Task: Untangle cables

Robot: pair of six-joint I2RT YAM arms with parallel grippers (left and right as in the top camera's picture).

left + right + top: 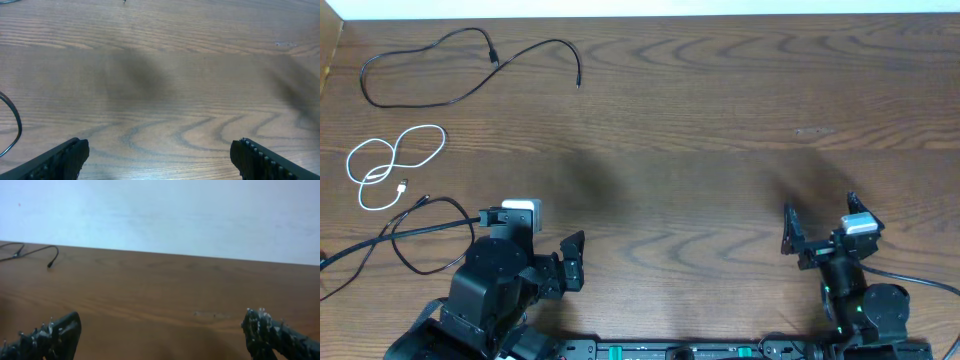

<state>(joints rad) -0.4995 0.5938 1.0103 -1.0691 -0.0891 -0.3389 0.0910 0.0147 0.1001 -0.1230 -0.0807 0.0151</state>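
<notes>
Cables [398, 160] are lying as 3 separate cords on the left side of the table [720, 150], none crossing another, so we are judging the knot to be undone.

Starting from our tools: we are holding the left gripper [160, 146] at 7 o'clock above the table, fingers spread wide and pinching nothing, with only bare wood showing between them. We are holding the right gripper [160, 319] at 5 o'clock, also spread wide and empty, aimed across the wood toward the pale wall [200, 210]. Both are raised high at the near edge, probably because no strand is left to pull, and parking them open there is leaving the cords undisturbed.

Moving outward, the near black cable [430, 230] is resting at 8 o'clock, just beside our left arm, looping over itself and running off the left edge. Whether its end is touching the arm we cannot tell. The white cable [420, 130] is sitting at 9 o'clock in a loose figure of 8, clear of both black cords. The far black cable [492, 58] is stretching out at 10 o'clock, well apart from the others, its plug end trailing toward the middle.

We are reading this spread as deliberate, each cord being given its own patch of wood so none can catch another. The 1 risk we are seeing is the left arm snagging the near black loop when it moves.
</notes>
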